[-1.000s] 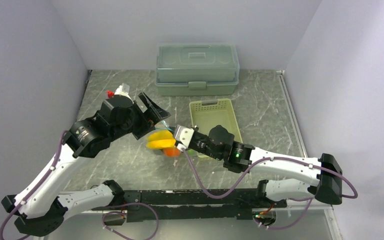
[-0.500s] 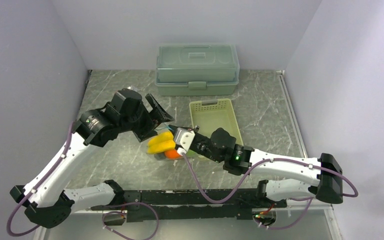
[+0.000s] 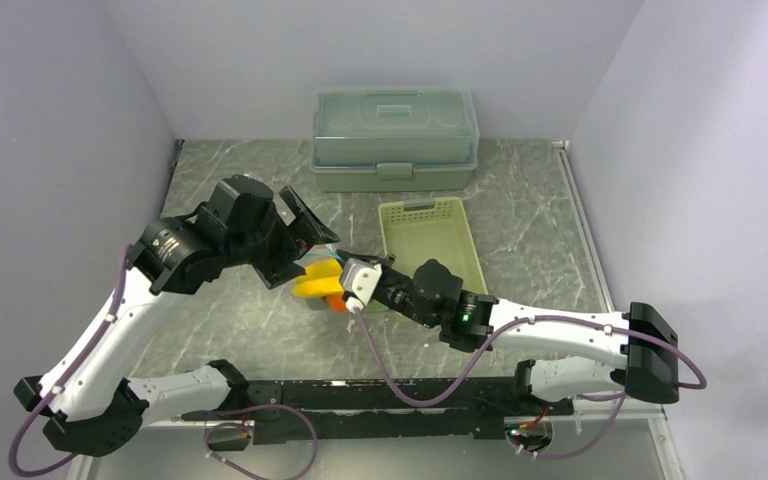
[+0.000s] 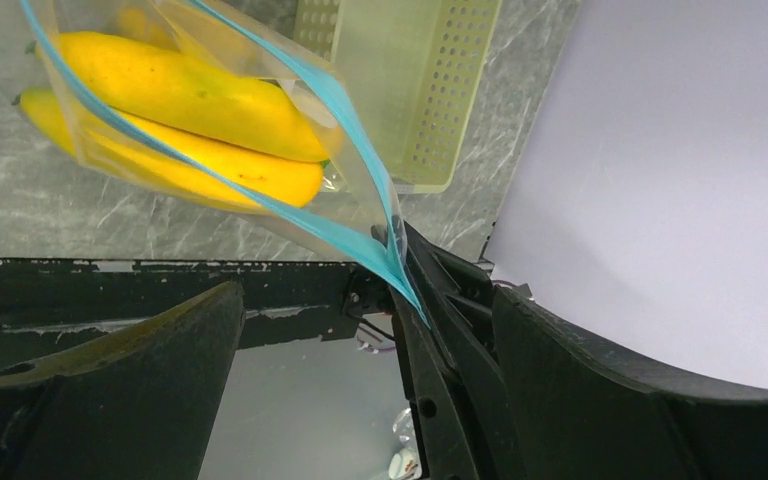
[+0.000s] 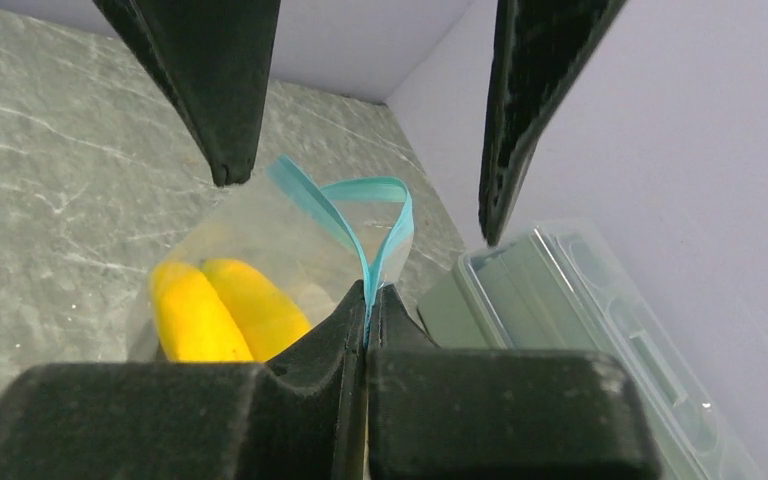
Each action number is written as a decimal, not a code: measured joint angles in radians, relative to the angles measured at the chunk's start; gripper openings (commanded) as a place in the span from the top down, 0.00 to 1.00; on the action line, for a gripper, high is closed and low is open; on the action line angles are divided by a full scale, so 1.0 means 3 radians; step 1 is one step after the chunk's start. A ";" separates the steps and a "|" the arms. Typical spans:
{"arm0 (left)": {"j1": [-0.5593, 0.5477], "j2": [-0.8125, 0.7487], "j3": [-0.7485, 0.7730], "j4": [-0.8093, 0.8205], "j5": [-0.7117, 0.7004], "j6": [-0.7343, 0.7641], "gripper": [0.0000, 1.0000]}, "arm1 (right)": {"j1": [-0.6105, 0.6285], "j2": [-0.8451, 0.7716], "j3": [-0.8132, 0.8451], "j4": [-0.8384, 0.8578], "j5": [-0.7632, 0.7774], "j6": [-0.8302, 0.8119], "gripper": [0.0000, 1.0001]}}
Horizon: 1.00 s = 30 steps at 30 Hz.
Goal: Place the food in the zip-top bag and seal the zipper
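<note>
The clear zip-top bag (image 3: 322, 282) hangs just above the table centre with yellow bananas (image 3: 317, 279) and an orange ball (image 3: 337, 303) inside. My right gripper (image 3: 358, 286) is shut on one end of the teal zipper (image 5: 367, 262), which gapes in a loop beyond its jaws. The bananas (image 5: 222, 308) show through the plastic below. My left gripper (image 3: 303, 243) is open. Its two fingers (image 5: 222, 110) stand on either side of the bag's mouth, apart from it. The zipper (image 4: 352, 118) runs toward the right gripper's jaws in the left wrist view. Other food is hidden.
A pale green slotted basket (image 3: 430, 245) sits right of the bag, under the right arm. A large translucent green lidded box (image 3: 394, 137) stands at the back wall. The black base rail (image 3: 380, 395) runs along the near edge.
The left gripper has opened a little wider and its wrist has turned over the bag's mouth. The right gripper has barely moved, still shut on the zipper.
</note>
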 measured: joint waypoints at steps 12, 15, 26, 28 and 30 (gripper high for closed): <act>0.0066 0.0128 -0.0323 -0.0009 0.0116 -0.0278 0.00 | 0.0140 0.0009 -0.0103 0.0161 0.0015 -0.0027 1.00; 0.0112 0.0141 -0.0390 -0.0006 0.0146 -0.0314 0.00 | 0.0177 0.0005 -0.0153 0.0216 0.0027 -0.0027 1.00; 0.0229 0.0140 -0.0730 0.0118 0.0261 -0.0379 0.30 | 0.0313 -0.0088 -0.0440 0.0481 0.0103 -0.0027 1.00; 0.0249 0.0136 -0.0810 0.0140 0.0281 -0.0373 0.40 | 0.0345 -0.0089 -0.0460 0.0510 0.0114 -0.0027 1.00; 0.0270 0.0128 -0.0882 0.0149 0.0291 -0.0374 0.51 | 0.0371 -0.0094 -0.0479 0.0519 0.0125 -0.0027 1.00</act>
